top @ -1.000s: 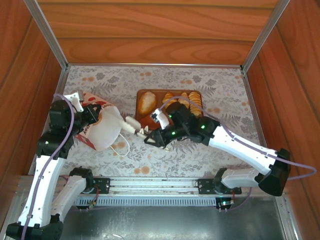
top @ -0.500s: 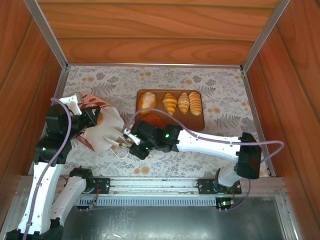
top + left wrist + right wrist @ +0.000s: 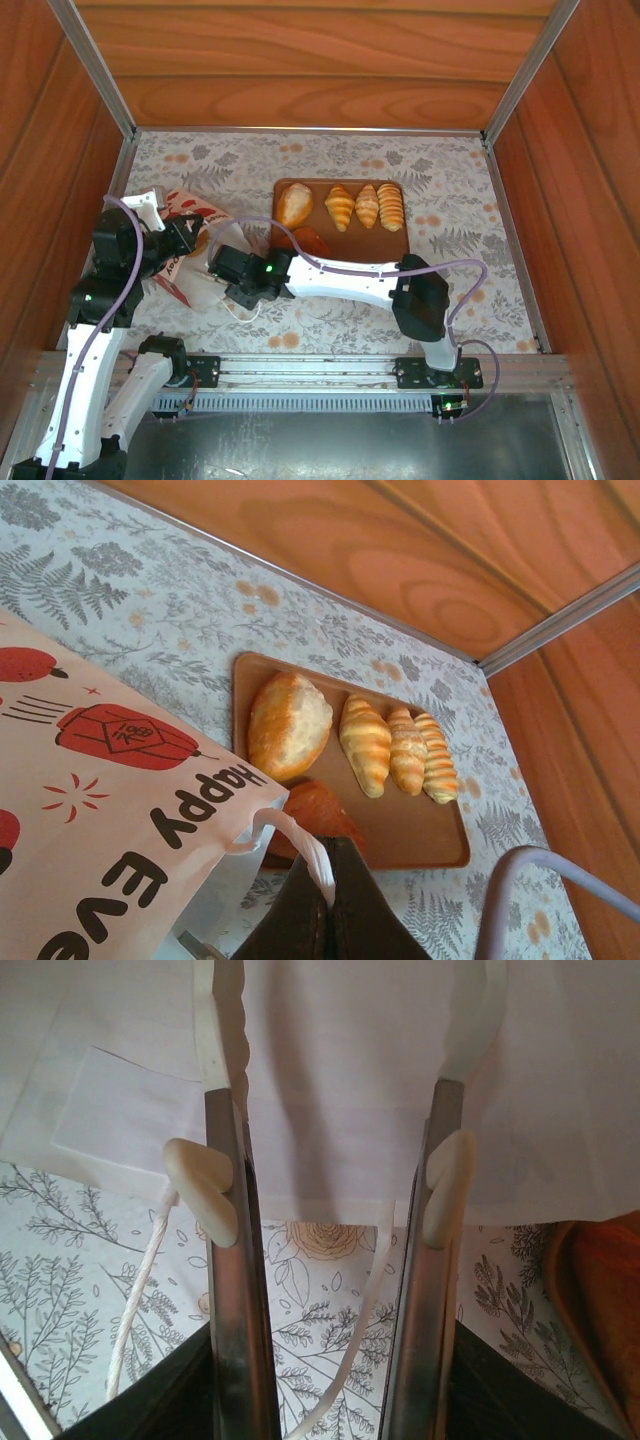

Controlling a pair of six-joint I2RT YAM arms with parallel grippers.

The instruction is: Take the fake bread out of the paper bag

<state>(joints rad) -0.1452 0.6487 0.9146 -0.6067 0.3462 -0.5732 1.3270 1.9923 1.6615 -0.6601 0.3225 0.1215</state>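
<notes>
White paper bag point(image 3: 100, 810) clamped by left tool point(image 3: 330, 885), right tool point(image 3: 335, 1100) apart, moved to bag

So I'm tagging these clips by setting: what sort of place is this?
Probably a purpose-built robot test cell, not a home: reddish wood-panel walls box in a small grey floral-print tabletop, and white robot arms are bolted to a metal rail at its near edge.

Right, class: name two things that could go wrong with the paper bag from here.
1. The open right gripper sits at the mouth of the paper bag; closing could pinch paper, not contents.
2. The left gripper holds just a thin cord handle; a push could pull it free.
</notes>
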